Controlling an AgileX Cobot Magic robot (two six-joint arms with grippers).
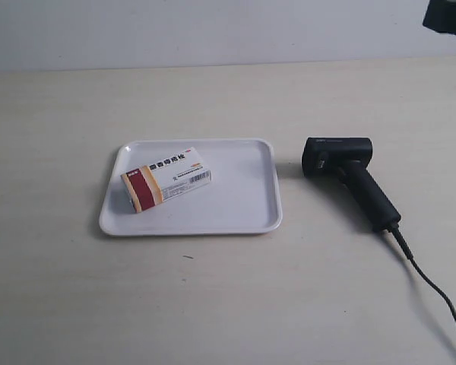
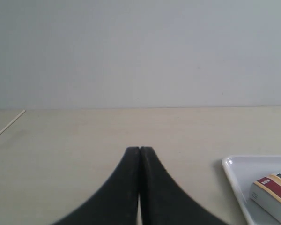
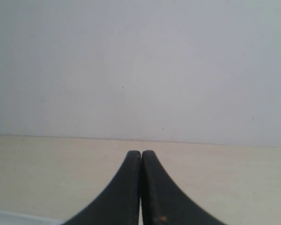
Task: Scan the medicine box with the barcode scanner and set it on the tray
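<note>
While both my arms hang back off the work area, my left gripper (image 2: 139, 149) is pinched fully closed with nothing in it, and my right gripper (image 3: 141, 152) is the same, fingertips pressed together, empty. So the medicine box (image 1: 167, 179) is lying flat inside the tray (image 1: 243, 217), toward the tray's side away from the scanner, its red and tan band end pointing to that edge. My barcode scanner (image 1: 349, 176) sits on the table (image 1: 228, 304) just beside the tray, on its side, cable (image 1: 433, 289) trailing off the table edge.
</note>
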